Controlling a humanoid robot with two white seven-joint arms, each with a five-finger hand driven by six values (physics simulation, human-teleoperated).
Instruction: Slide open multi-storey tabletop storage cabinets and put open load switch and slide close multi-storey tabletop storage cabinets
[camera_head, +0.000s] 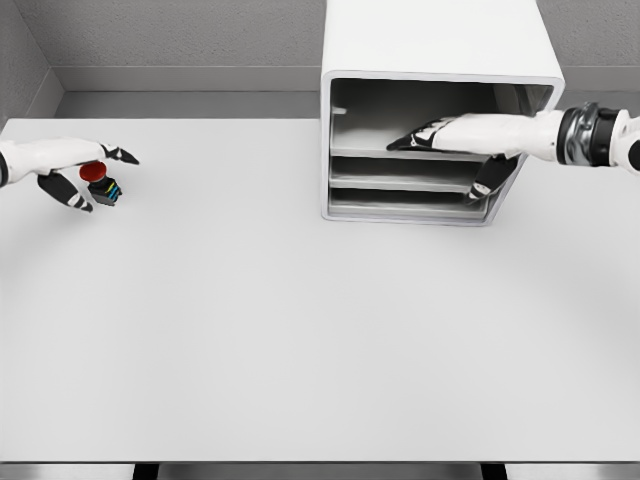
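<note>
No writing or brand is showing anywhere that can be read. The cabinet (440, 60) is a smooth white box with rounded edges, sitting at the far side of the surface (300, 330), right of the middle. Its open front is showing three light grey tiers stacked one above another, each a flat shallow tray shape.

The right hand (455, 150) is reaching in from the right edge, a glossy white arm with a dark ringed wrist joint. Its fingers (425, 134), white with black tips, are stretching out flat and apart over the front of the top tier, while the thumb is pointing down across the lower tiers near the cabinet's right wall. Whether it is pressing on any tier cannot be told.

The switch (102, 182) is at the far left of the surface, well apart from the cabinet. It is a small dark blocky body with coloured marks on its side and a round red button cap. The left hand (75, 170) is closing around it, forefinger above and thumb below, not yet clamped on it.

The surface is a plain, matte pale grey.
</note>
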